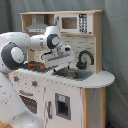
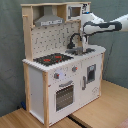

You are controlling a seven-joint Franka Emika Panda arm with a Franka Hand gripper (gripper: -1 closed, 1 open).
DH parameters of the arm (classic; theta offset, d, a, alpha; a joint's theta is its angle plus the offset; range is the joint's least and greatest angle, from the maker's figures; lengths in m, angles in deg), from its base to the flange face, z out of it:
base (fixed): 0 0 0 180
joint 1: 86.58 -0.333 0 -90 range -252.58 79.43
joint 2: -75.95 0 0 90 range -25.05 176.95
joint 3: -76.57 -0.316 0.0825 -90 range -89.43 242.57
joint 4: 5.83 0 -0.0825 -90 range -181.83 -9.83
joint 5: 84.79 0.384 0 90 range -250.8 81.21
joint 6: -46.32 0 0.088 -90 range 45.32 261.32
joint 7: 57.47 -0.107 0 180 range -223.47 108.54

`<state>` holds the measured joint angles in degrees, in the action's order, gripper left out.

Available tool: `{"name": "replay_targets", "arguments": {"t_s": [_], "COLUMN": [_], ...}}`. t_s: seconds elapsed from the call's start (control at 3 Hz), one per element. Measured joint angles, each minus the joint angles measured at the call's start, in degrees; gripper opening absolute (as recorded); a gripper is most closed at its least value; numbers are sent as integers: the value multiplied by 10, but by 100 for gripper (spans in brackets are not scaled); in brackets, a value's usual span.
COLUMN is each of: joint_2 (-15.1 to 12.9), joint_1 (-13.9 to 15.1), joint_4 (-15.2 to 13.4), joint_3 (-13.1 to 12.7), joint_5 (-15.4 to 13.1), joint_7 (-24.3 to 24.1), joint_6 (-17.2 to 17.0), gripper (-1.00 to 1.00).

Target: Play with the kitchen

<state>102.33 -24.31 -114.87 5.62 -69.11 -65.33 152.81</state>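
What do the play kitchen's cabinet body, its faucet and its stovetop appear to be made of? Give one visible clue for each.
Cabinet body: probably painted wood or board, with matt white panels and pale, bare-wood-coloured edges.
Faucet: looks like black plastic or coated metal, a smooth dark curved tube; which one is unclear.
Stovetop: a flat black panel with red rings, apparently printed or painted.

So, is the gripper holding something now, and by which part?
No, it is holding nothing. The gripper hangs over the sink beside the faucet of the kitchen, but neither view shows anything in it.
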Motion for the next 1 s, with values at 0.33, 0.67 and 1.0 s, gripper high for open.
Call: {"name": "replay_targets", "arguments": {"t_s": [0.33, 0.67, 1.0], "joint_2": [-2, -2, -2], "joint_1": [42, 81, 124], "joint_4": [4, 18, 44], "joint_3": [-38, -77, -117], "joint_5": [0, 0, 0], "joint_7": [0, 0, 0], "joint_6": [12, 22, 22], "gripper": [100, 100, 100]}}
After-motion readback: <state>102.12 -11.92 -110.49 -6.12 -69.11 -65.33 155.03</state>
